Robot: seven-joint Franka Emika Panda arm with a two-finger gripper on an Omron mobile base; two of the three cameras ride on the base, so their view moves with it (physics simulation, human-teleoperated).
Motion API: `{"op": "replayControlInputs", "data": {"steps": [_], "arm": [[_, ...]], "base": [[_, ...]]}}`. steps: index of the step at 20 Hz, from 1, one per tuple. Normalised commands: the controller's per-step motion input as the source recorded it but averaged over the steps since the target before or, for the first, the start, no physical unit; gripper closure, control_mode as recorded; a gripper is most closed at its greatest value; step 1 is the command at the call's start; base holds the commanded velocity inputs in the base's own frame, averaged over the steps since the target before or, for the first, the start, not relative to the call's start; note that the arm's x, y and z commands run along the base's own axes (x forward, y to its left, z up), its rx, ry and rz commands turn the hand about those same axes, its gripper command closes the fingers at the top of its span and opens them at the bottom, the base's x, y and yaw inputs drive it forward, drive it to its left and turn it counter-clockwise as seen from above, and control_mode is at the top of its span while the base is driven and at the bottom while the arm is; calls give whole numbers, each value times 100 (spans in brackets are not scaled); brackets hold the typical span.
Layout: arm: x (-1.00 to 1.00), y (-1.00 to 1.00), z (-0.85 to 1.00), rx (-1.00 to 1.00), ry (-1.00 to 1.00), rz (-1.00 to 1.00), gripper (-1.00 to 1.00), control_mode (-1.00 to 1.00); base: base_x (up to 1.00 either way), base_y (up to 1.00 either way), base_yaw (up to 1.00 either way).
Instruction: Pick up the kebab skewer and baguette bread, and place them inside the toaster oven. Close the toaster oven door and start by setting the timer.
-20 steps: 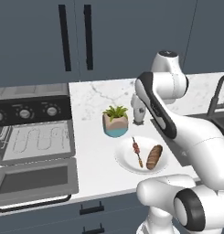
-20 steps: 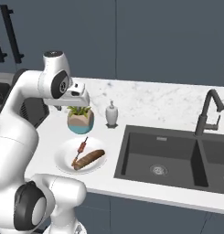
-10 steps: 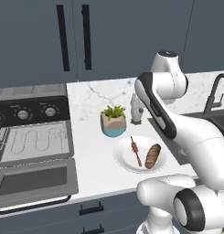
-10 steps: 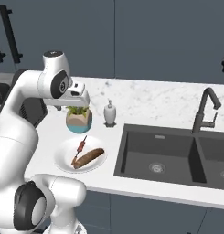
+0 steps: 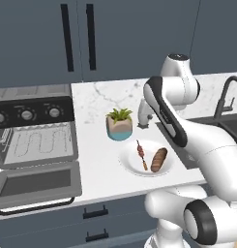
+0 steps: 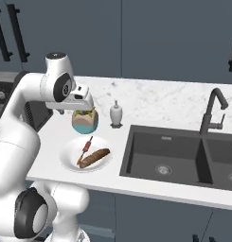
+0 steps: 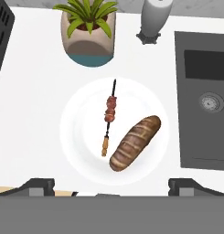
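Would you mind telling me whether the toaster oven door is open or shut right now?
Open. The toaster oven door lies dropped flat in front of the toaster oven, leaving the wire rack exposed.

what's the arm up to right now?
Nothing is grasped yet. The gripper hangs open above the white plate, which holds the kebab skewer and the baguette bread side by side. The toaster oven sits to the left on the counter with the toaster oven door dropped open and the rack bare. A potted plant stands just behind the plate.
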Motion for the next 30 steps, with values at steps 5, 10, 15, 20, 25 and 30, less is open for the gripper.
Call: {"op": "replayControlInputs", "data": {"steps": [5, 10, 15, 20, 25, 30], "arm": [[0, 0, 0, 0, 0, 0, -100, 100], [0, 0, 0, 0, 0, 0, -100, 100], [0, 0, 0, 0, 0, 0, -100, 100], [0, 0, 0, 0, 0, 0, -100, 100], [0, 0, 0, 0, 0, 0, -100, 100], [0, 0, 0, 0, 0, 0, -100, 100]], "base": [[-21, 72, 3], [-15, 31, 1], [33, -3, 0], [7, -74, 0], [-62, -61, 0], [-75, 74, 0]]}}
